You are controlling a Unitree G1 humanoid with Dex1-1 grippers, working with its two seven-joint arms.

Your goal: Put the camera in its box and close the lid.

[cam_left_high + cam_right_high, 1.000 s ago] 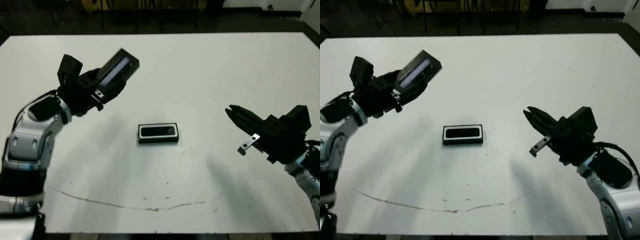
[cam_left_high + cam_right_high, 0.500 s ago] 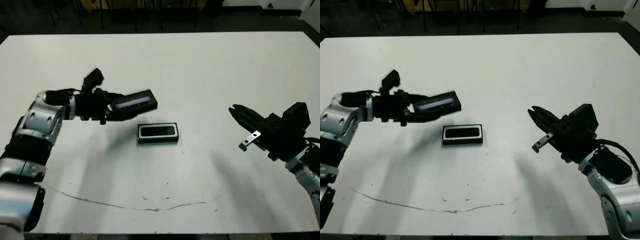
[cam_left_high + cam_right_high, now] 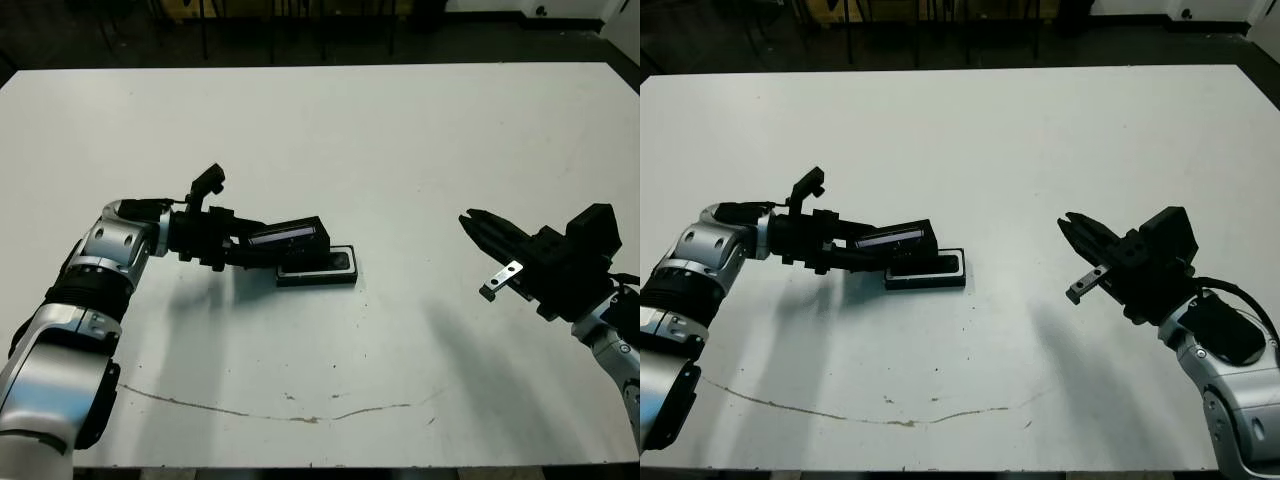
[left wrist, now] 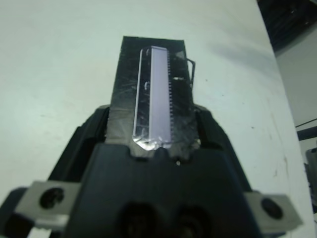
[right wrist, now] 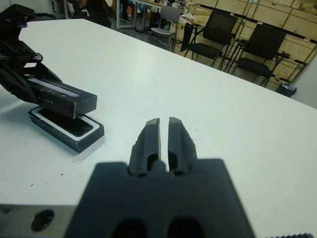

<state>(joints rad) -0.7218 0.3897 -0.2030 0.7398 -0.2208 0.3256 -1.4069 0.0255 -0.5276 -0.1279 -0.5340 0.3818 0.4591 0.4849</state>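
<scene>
Camera (image 3: 322, 263) sits inside the box (image 3: 317, 268), a shallow black tray with a white lining, lying just left of the frame's centre in the head views on the white surface (image 3: 400, 140). Its dark face shows within the pale lining, most clearly in the right wrist view.

Reaching in from the left side of the frame, the left pincer (image 3: 262, 247) is clamped on the lid (image 3: 287, 238), a flat black slab with a pale strip along its top. In the left wrist view the two black fingers (image 4: 89, 134) press against the slab's long sides. The lid is held low, tilted, over the left end of the box; its far end overlaps that end, though whether it touches the box cannot be told. The right half of the box lies uncovered.

At the right of the frame, well apart from the box, the right pincer (image 3: 478, 228) hangs above the surface, its fingers (image 5: 151, 136) drawn nearly together with only a thin slit between them, gripping nothing.
</scene>
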